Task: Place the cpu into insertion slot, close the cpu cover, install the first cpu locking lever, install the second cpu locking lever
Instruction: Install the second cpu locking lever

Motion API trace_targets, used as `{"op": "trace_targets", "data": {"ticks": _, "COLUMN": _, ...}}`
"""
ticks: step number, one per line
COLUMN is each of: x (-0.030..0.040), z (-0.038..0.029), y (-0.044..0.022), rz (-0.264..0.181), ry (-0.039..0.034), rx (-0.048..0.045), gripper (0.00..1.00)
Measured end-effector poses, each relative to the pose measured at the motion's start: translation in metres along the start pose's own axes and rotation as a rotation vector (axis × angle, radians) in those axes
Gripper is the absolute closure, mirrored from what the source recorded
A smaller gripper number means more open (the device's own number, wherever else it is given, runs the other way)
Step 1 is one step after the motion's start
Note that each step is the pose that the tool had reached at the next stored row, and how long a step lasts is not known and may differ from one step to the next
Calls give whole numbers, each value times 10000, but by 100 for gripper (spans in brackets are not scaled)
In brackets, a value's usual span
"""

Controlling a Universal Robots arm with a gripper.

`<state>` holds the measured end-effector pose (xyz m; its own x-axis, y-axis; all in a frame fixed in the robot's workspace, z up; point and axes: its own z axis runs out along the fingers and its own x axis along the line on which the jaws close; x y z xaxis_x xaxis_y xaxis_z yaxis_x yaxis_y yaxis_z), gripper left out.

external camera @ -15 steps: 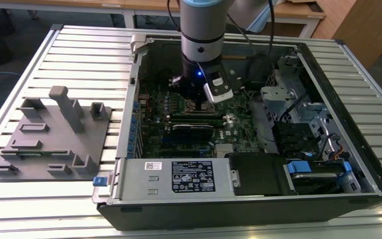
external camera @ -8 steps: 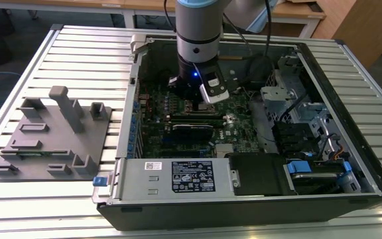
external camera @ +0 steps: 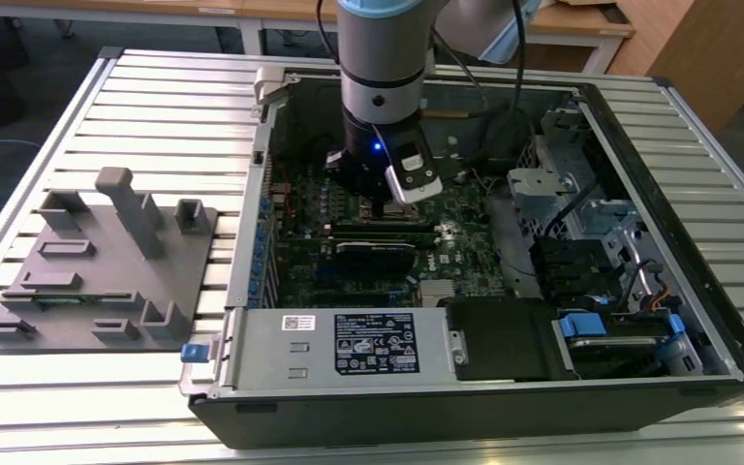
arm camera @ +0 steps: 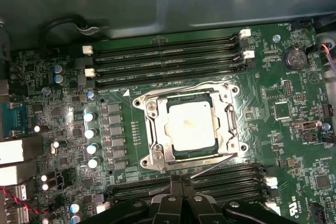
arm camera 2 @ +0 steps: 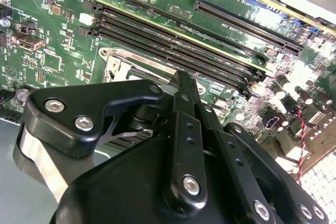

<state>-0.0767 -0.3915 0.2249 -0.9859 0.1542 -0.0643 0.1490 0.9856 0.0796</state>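
Green motherboard [arm camera: 63, 129]: cpu [arm camera: 191, 126] in insertion slot [arm camera: 157, 153], near fingers [arm camera: 178, 192].

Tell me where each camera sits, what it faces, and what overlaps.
Exterior view: off the arm, above, looking down into the open computer case; arm and gripper show.
First wrist view: on the arm, facing the cpu under its cpu cover.
Second wrist view: behind the black linkage, along the motherboard.
Both wrist views share the memory slots.

You're looking at a silvery-grey cpu [arm camera: 191, 126] in a silver cover [arm camera: 157, 132], green board [arm camera: 294, 145], black memory slots [arm camera: 163, 59], black gripper [arm camera: 181, 184].
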Motion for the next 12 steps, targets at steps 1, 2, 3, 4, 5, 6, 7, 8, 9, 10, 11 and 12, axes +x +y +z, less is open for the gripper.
{"op": "trace_targets", "data": {"ticks": 1, "x": 0, "z": 0, "y": 0, "rz": -1, "ry": 0, "rx": -1, "gripper": 90}}
{"op": "trace_targets", "data": {"ticks": 2, "x": 0, "z": 1, "y": 0, "rz": -1, "ry": -1, "rx": -1, "gripper": 90}}
{"op": "trace_targets", "data": {"ticks": 3, "x": 1, "z": 1, "y": 0, "rz": 0, "ry": -1, "rx": -2, "gripper": 90}}
{"op": "trace_targets", "data": {"ticks": 4, "x": 1, "z": 1, "y": 0, "rz": 0, "ry": -1, "rx": -2, "gripper": 90}}
{"op": "trace_targets", "data": {"ticks": 5, "x": 1, "z": 2, "y": 0, "rz": 0, "ry": -1, "rx": -2, "gripper": 90}}
{"op": "trace_targets", "data": {"ticks": 6, "x": 2, "z": 7, "y": 0, "rz": 0, "ry": -2, "rx": -7, "gripper": 90}}
{"op": "trace_targets", "data": {"ticks": 7, "x": 4, "z": 14, "y": -1, "rz": 2, "ry": -2, "rx": -5, "gripper": 90}}
{"op": "trace_targets", "data": {"ticks": 8, "x": 7, "z": 21, "y": -2, "rz": 1, "ry": -2, "rx": -3, "gripper": 90}}
{"op": "trace_targets", "data": {"ticks": 9, "x": 10, "z": 28, "y": -3, "rz": 1, "ry": -1, "rx": -3, "gripper": 90}}
{"op": "trace_targets", "data": {"ticks": 10, "x": 12, "z": 32, "y": -4, "rz": 1, "ry": -1, "rx": -3, "gripper": 90}}
{"op": "trace_targets", "data": {"ticks": 11, "x": 15, "z": 36, "y": -5, "rz": 1, "ry": -1, "rx": -2, "gripper": 90}}
{"op": "trace_targets", "data": {"ticks": 12, "x": 20, "z": 41, "y": -6, "rz": 1, "ry": 0, "rx": -1, "gripper": 90}}
